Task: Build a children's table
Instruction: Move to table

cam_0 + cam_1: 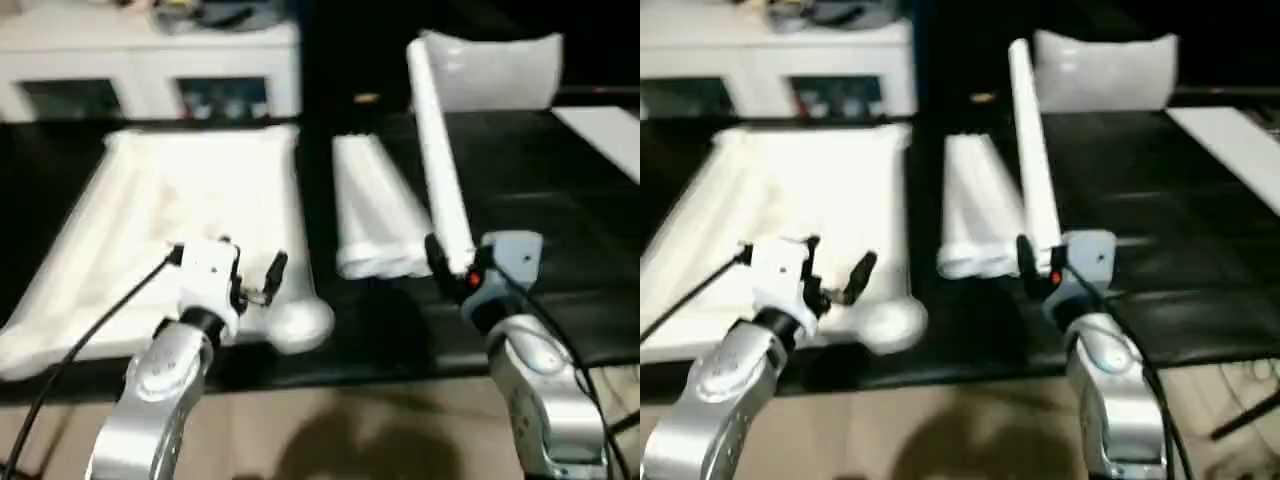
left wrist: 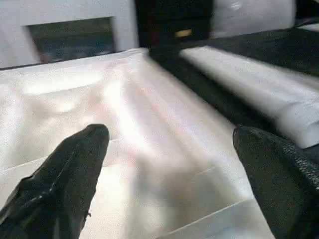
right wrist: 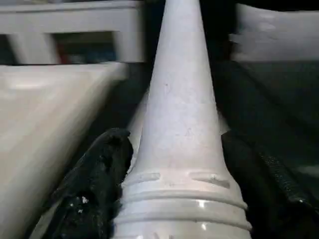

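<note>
The right gripper (image 1: 452, 262) pinches the thick end of a white table leg (image 1: 437, 150), which angles up beside the loose legs (image 1: 375, 210). The left gripper (image 1: 228, 264), fingers spread wide and empty, hangs over the tabletop (image 1: 170, 190) on the black bench (image 1: 560, 200).

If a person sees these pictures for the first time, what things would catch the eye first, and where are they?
First, the long white leg held in the right tool, tilting up and away over the black surface. Next, the white table top lying on the left, with the left tool open above its near corner. Between them, more white legs lie side by side.
</note>
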Controlling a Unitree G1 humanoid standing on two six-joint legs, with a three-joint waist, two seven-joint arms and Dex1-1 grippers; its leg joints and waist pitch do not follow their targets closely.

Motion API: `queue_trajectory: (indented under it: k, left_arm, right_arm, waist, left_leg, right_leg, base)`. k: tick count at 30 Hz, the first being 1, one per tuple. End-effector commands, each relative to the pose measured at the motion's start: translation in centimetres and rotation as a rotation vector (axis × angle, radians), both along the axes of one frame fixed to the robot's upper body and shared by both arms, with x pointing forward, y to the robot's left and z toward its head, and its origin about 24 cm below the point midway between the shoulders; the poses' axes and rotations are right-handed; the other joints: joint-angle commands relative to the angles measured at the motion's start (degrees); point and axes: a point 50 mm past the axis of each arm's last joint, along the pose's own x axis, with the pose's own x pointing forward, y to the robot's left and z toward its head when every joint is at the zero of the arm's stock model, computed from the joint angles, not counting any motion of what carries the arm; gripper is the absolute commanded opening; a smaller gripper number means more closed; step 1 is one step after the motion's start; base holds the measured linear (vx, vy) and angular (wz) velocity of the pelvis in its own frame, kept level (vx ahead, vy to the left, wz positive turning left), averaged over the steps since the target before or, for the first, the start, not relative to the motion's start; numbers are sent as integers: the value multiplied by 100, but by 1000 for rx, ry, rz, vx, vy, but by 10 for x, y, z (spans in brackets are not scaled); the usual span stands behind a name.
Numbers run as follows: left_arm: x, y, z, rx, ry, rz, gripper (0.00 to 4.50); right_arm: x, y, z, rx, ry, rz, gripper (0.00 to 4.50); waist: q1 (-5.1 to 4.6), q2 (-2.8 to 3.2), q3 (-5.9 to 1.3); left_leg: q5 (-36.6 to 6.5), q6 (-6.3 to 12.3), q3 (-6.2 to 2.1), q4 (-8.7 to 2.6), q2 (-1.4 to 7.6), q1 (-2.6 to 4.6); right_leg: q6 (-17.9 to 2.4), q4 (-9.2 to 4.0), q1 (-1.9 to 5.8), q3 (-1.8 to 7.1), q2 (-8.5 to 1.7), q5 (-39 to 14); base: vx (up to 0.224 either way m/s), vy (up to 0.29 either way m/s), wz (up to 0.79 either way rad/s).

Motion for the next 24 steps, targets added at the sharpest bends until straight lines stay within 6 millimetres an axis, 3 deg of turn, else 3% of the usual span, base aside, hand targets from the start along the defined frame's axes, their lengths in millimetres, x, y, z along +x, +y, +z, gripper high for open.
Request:
queue_trajectory:
  k: [1, 2, 3, 4, 5, 6, 7, 8, 9, 10, 11, 12, 13, 14, 15, 16, 17, 18, 19, 20, 21, 22, 23, 24]
  left_arm:
    - [3, -4, 5, -10, -30, -3, 450]
    - [3, -4, 5, -11, -32, -1, 450]
    - [3, -4, 6, -2, -42, 5, 450]
    - [4, -4, 7, 10, -53, 6, 450]
    - [4, -4, 7, 6, -50, 10, 450]
    - [4, -4, 7, 4, -49, 11, 450]
    - [4, -4, 7, 13, -51, 11, 450]
    - [5, -4, 7, 21, -52, 12, 450]
    - [5, -4, 7, 22, -52, 12, 450]
    - [5, -4, 7, 22, -52, 12, 450]
    - [4, -4, 7, 22, -50, 12, 450]
    - [4, -4, 6, 23, -49, 12, 450]
    - [4, -4, 6, 24, -48, 12, 450]
    - [4, -4, 6, 26, -48, 13, 450]
    - [5, -3, 6, 26, -48, 15, 450]
    - [5, -3, 6, 27, -48, 16, 450]
    - [5, -3, 6, 27, -48, 18, 450]
    - [5, -3, 6, 28, -50, 19, 450]
    - [5, -3, 6, 18, -48, 28, 450]
    - [6, -2, 6, 6, -43, 37, 450]
    - [6, -2, 5, -2, -39, 43, 450]
    - [6, -1, 6, -3, -39, 47, 450]
    - [6, -1, 6, -9, -41, 49, 450]
    - [6, -2, 7, -11, -44, 48, 450]
  right_arm:
    - [3, -5, 9, -7, -37, -6, 274]
    - [3, -5, 9, -7, -36, -5, 274]
    - [3, -5, 9, -8, -36, -2, 274]
    - [3, -4, 9, -8, -36, 0, 274]
    - [3, -4, 9, -8, -36, 1, 274]
    - [3, -4, 9, -9, -36, 1, 274]
    - [3, -4, 9, -9, -36, 3, 274]
    - [3, -3, 9, -10, -35, 5, 274]
    - [3, -3, 9, -10, -35, 5, 274]
    - [3, -3, 9, -10, -35, 5, 274]
    - [3, -3, 9, -10, -34, 6, 274]
    - [3, -3, 9, -10, -34, 7, 274]
    - [3, -3, 9, -11, -33, 7, 274]
    - [4, -3, 9, -10, -32, 9, 274]
    - [4, -3, 9, -11, -32, 9, 274]
    - [4, -3, 8, -11, -32, 9, 274]
    - [4, -3, 9, -11, -32, 10, 274]
    - [4, -3, 9, -11, -32, 10, 274]
    - [4, -3, 9, -11, -32, 11, 274]
    - [4, -3, 9, -12, -31, 12, 274]
    - [4, -3, 8, -12, -31, 13, 274]
    - [4, -3, 8, -13, -30, 13, 274]
    - [4, -3, 8, -14, -29, 14, 274]
    - [4, -3, 8, -14, -28, 15, 274]
  waist:
    - [-75, 202, -225]
    - [-47, 169, -225]
    - [-30, 118, -259]
    - [0, -78, -282]
    - [46, -68, -240]
    - [26, -86, -229]
    - [-6, 19, -235]
    - [-81, 90, -234]
    - [-77, 116, -231]
    - [-34, 143, -212]
    - [-33, 149, -208]
    - [-23, 172, -263]
    - [-17, 191, -295]
    - [-36, 157, -344]
    - [-27, 126, -357]
    - [-31, 6, -364]
    - [-24, -35, -343]
    - [-23, -163, -338]
    - [54, -384, -345]
    - [291, -443, -441]
    - [223, -489, -303]
    - [252, -498, -309]
    - [274, -500, -287]
    - [275, -477, -271]
  left_leg:
    - [-2047, 357, -402, -1078, 634, 248]
    - [-2293, -253, -446, -1114, 615, 242]
    - [-2465, -598, -484, -1119, 648, 262]
    - [-2569, -905, -472, -1036, 675, 213]
    - [-2724, -1275, -380, -914, 606, 103]
    - [-2791, -1291, -402, -924, 640, 78]
    - [-3079, -1466, -554, -1042, 770, 111]
    - [-3407, -1605, -743, -1256, 938, 142]
    - [-3460, -1582, -824, -1339, 1035, 177]
    - [-3429, -1446, -807, -1486, 1127, 132]
    - [-3258, -1351, -801, -1493, 1118, 107]
    - [-2643, -838, -771, -1411, 967, 141]
    - [-2538, -704, -735, -1404, 897, 164]
    - [-2320, -473, -779, -1363, 821, 249]
    - [-2263, -287, -846, -1357, 819, 284]
    - [-2195, 138, -876, -1328, 772, 270]
    - [-2228, 312, -860, -1366, 711, 204]
    - [-2193, 615, -696, -1232, 472, 54]
    - [-1668, 701, -132, -528, -118, -175]
    - [-803, 902, 351, 417, -263, -459]
    - [-484, 815, 375, 493, -243, -494]
    - [-290, 519, 396, 474, -244, -551]
    - [-248, 468, 363, 297, -219, -470]
    - [-132, 495, 327, 164, -172, -411]
  right_leg:
    - [-78, -40, -99, -234, 245, 0]
    - [-5, -193, -21, -234, 152, 266]
    - [28, -281, 26, -173, 57, 395]
    - [99, -525, 147, 58, -259, 489]
    - [-152, -701, 202, 224, -468, 325]
    - [-195, -703, 237, 249, -454, 208]
    - [-148, -604, 249, 164, -294, 138]
    - [169, -396, 218, 86, -99, 0]
    - [334, -274, 155, 72, -43, -111]
    - [556, 1, 82, 23, 108, -271]
    - [592, 98, 27, 18, 140, -263]
    - [527, 135, -49, 3, 159, -342]
    - [463, 91, -30, -20, 173, -375]
    - [336, -39, -35, -4, 171, -410]
    - [279, -91, -48, 47, 139, -409]
    - [41, -271, -15, 153, 60, -279]
    - [-191, -373, 57, 198, 14, -291]
    - [-1140, -733, 166, 282, -119, -194]
    - [-2535, -1301, 393, 397, -350, -332]
    - [-2944, -1280, 780, 603, -588, 540]
    - [-2586, -1267, 606, 511, -526, 853]
    - [-1731, -1140, 673, 466, -496, 1451]
    - [-738, -1138, 690, 532, -504, 1700]
    - [-255, -1174, 675, 501, -476, 1540]
  base:
    - [-59, 306, 8]
    - [-59, 306, 8]
    - [-57, 247, -1]
    - [-61, 197, 9]
    - [-61, 197, 9]
    - [-58, 167, 11]
    - [-57, 132, 3]
    - [-57, 132, 3]
    - [-46, 68, 6]
    - [0, 0, 0]
    - [0, 0, 0]
    - [-31, -60, 8]
    - [-32, -117, -4]
    - [-32, -117, -4]
    - [-36, -164, -10]
    - [-36, -236, -8]
    - [-36, -236, -8]
    - [-33, -299, -3]
    - [22, -319, 3]
    - [22, -319, 3]
    - [35, -305, 0]
    - [-1, -262, -1]
    - [-1, -262, -1]
    - [-7, -215, 1]
